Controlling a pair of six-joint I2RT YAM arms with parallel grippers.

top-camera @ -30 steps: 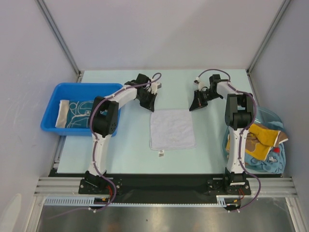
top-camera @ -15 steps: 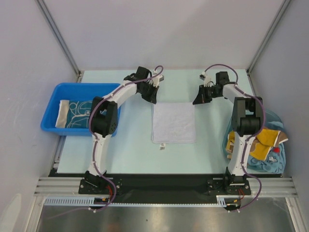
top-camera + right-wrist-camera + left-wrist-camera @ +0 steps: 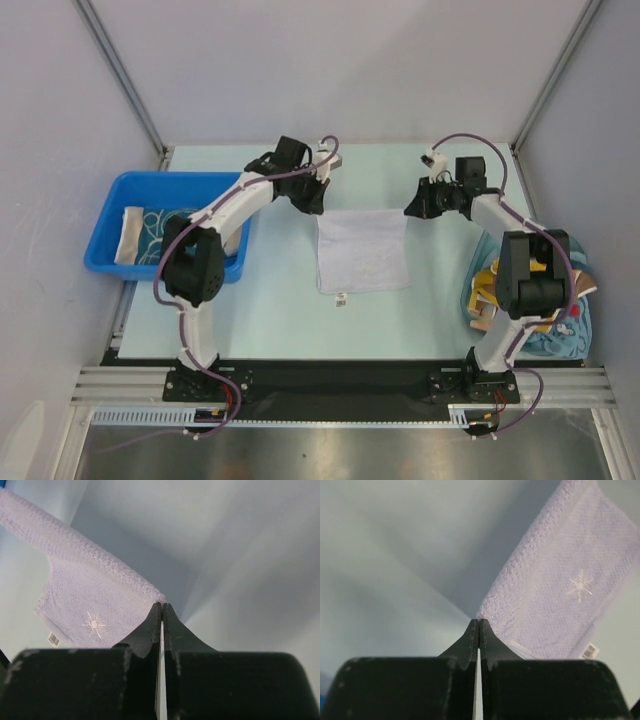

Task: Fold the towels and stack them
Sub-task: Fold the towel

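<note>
Top external view: pinching both far corners of the pale lavender-white terry towel [image 3: 362, 252], left fingers [image 3: 469, 641] and right fingers [image 3: 153, 628] shut tight on cloth. Draped over the middle of the pale green surface [image 3: 270, 310], near edge down. Should raise evenly, carry far edge over to near edge, and align corners before letting go.

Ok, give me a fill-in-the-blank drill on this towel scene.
The left claw and right claw each pinch a far ____ of the pale towel.
The teal towel lies in the ____ bin.
The heap of unfolded towels lies at the table's ____ edge.
Missing: corner; blue; right.
</note>
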